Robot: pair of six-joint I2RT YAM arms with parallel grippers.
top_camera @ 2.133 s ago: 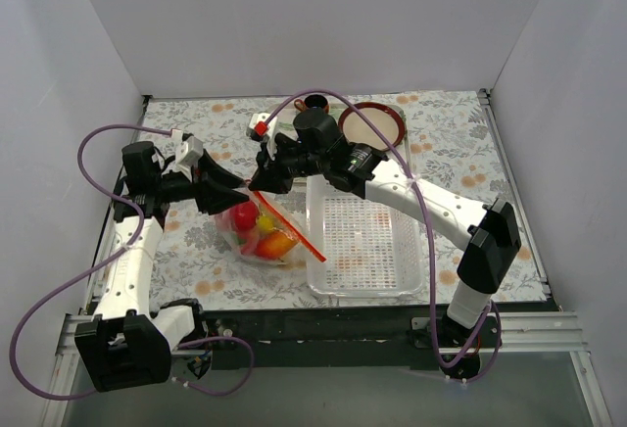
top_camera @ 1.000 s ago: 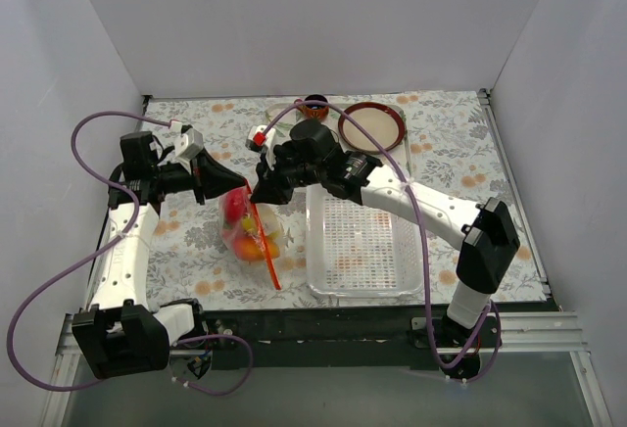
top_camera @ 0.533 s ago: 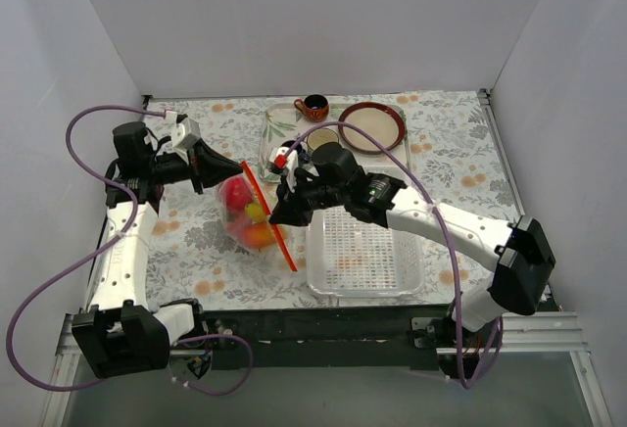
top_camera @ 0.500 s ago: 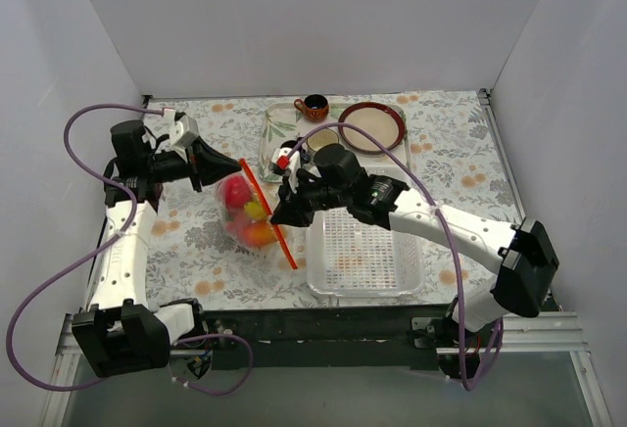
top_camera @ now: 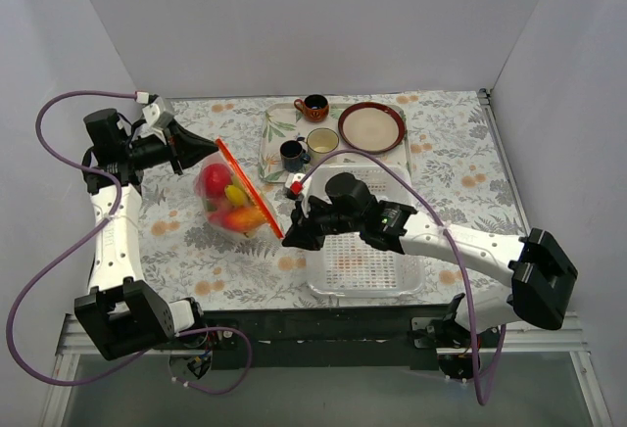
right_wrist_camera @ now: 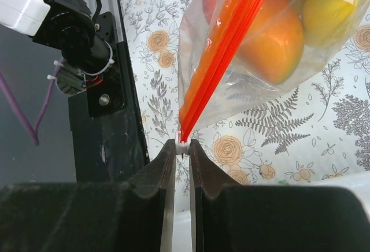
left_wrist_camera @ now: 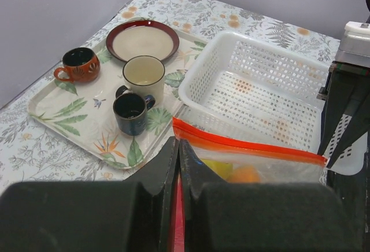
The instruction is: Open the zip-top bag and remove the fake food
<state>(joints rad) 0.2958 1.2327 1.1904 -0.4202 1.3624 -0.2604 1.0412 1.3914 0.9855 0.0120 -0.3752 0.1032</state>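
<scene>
Zip-top bag (top_camera: pixel 227 204), seemingly taut, between grippers (top_camera: pixel 213 148) (top_camera: pixel 286 240)

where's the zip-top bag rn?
Top view, left of center: the zip-top bag is held between the left gripper and right gripper, left of the white basket.

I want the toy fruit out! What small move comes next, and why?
Probably the right end effector should release the white slider and pinch one lip of the zip-top bag to spread it. The slider sits at the zip strip's end, the left end effector holds the other end, and the fake food is inside.
</scene>
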